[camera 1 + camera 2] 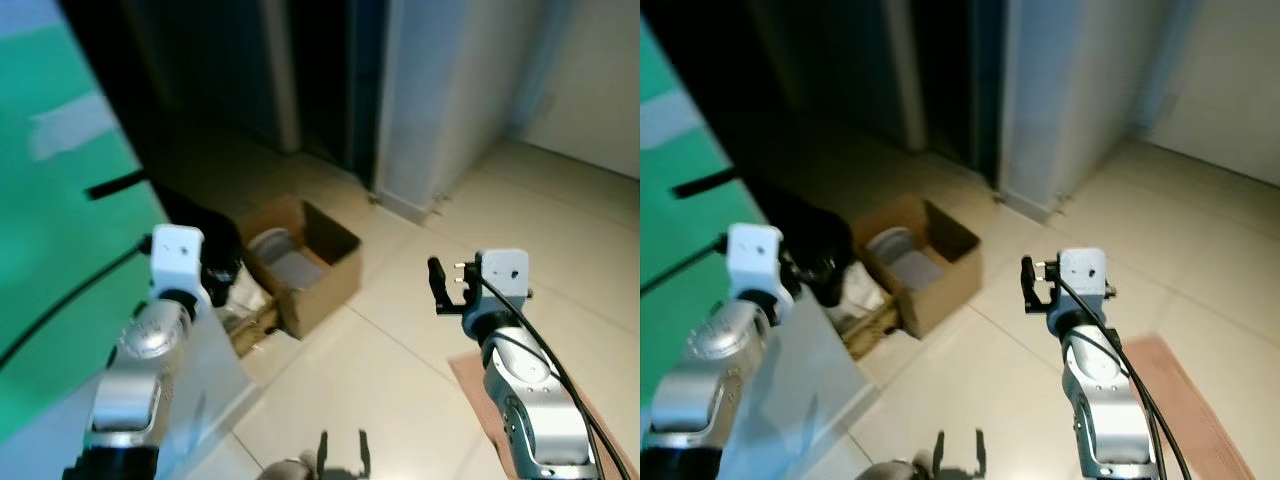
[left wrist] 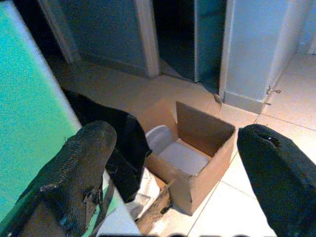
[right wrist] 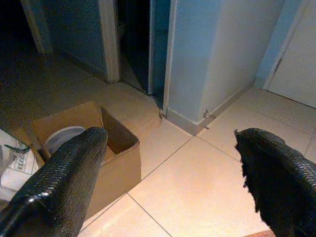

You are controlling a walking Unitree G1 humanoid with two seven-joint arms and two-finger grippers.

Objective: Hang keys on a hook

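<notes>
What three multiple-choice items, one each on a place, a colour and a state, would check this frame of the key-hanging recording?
1. Where does the open cardboard box sit?
A. On the tiled floor, ahead of the left arm
B. On a shelf
C. In the right gripper

2. What colour is the large panel on the robot's left?
A. Red
B. Green
C. Yellow

3. How are the two grippers?
A. Both shut on keys
B. Left shut, right open
C. Both open, holding nothing

Answers: 1 A, the box rests on the tiles just beyond the left gripper. 2 B, the panel is plainly green in the head views. 3 C, each wrist view shows wide-spread fingers with only floor and box between them, as on the right gripper.
</notes>
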